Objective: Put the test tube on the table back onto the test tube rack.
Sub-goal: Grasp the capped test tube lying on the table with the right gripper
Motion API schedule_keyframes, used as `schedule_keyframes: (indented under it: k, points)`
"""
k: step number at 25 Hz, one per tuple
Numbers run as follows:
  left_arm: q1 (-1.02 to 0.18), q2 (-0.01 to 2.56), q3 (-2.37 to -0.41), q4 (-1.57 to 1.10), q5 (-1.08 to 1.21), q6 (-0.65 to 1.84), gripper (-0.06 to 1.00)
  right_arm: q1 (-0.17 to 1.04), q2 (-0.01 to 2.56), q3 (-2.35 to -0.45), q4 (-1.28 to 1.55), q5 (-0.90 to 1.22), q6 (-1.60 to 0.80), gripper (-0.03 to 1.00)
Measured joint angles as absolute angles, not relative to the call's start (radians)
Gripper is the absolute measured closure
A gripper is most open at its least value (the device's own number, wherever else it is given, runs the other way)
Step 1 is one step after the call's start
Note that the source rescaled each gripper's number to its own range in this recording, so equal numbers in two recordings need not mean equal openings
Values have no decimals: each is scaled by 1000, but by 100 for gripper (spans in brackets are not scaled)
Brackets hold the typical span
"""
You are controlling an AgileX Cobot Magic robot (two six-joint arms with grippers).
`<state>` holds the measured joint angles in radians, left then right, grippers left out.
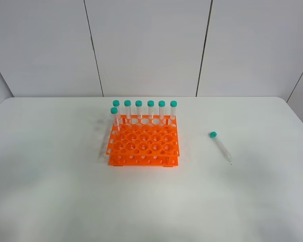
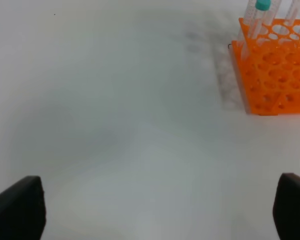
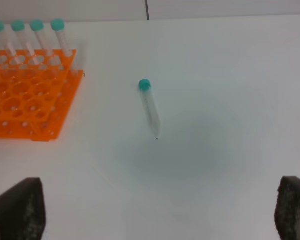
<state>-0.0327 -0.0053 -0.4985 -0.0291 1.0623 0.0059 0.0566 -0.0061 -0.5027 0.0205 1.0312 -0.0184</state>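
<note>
A clear test tube with a teal cap lies flat on the white table, to the right of the orange test tube rack. It also shows in the right wrist view, cap pointing away from the camera. Several identical teal-capped tubes stand in the rack's back row and one at its left. No gripper shows in the high view. My left gripper is open and empty above bare table, near the rack's corner. My right gripper is open and empty, short of the lying tube.
The rack sits left of the lying tube in the right wrist view. A grey panelled wall stands behind the table's far edge.
</note>
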Motion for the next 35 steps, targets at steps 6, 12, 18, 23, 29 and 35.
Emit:
schedule_keyframes:
  k: [6, 12, 18, 23, 29, 35]
  points:
    - [-33, -5, -499, -29, 1062, 6, -6, 57, -6, -503, 20, 1031, -18, -3]
    - [-33, -5, -499, -29, 1062, 6, -6, 57, 77, -560, 21, 1035, 5, -3]
    - [-33, -5, -499, -29, 1062, 6, -6, 57, 494, -764, 21, 1035, 11, -3]
    - [-33, -6, -499, -29, 1062, 6, -6, 57, 927, -942, 21, 1042, -20, -3]
    - [-33, -7, -499, -29, 1062, 6, -6, 57, 1406, -1156, 21, 1079, -93, -3]
    - [-33, -7, -499, -29, 1062, 6, -6, 109, 1691, -1275, 0, 1024, -136, -3]
